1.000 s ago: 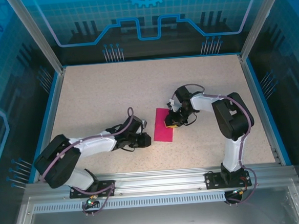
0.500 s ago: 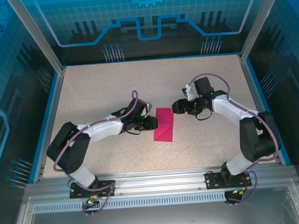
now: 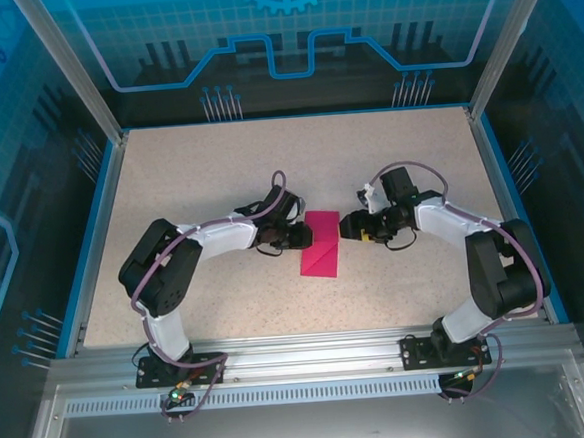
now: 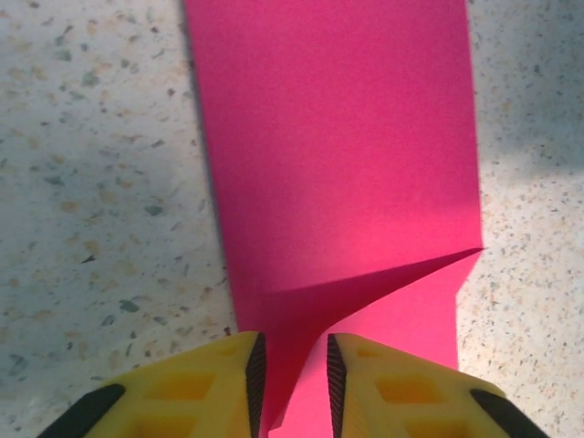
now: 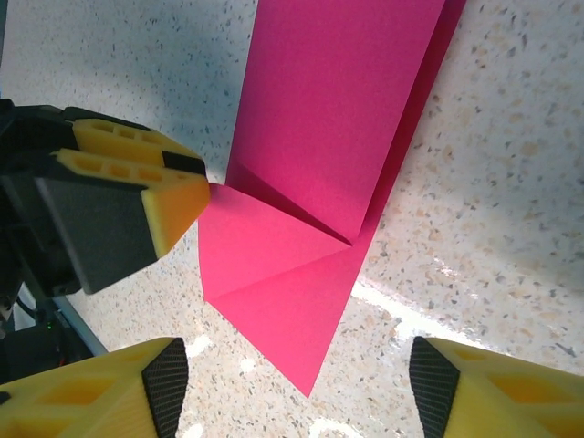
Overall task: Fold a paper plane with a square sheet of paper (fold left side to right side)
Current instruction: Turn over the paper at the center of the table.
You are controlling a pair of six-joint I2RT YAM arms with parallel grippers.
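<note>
On the speckled table (image 3: 189,176), midway between its side edges, lies the folded square sheet of paper (image 3: 320,243). The left gripper (image 4: 290,383) is closing around its raised flap with narrow jaws; the right gripper (image 5: 301,388) hovers beside it, jaws wide apart.

Plain magenta-pink paper (image 3: 321,244); beige speckled table (image 3: 199,175).

Magenta paper (image 4: 338,155) flat on speckled table (image 4: 91,182), diagonal fold across near end. Left gripper (image 4: 292,383) yellow fingers (image 4: 196,388) narrowly apart, paper edge between them.
</note>
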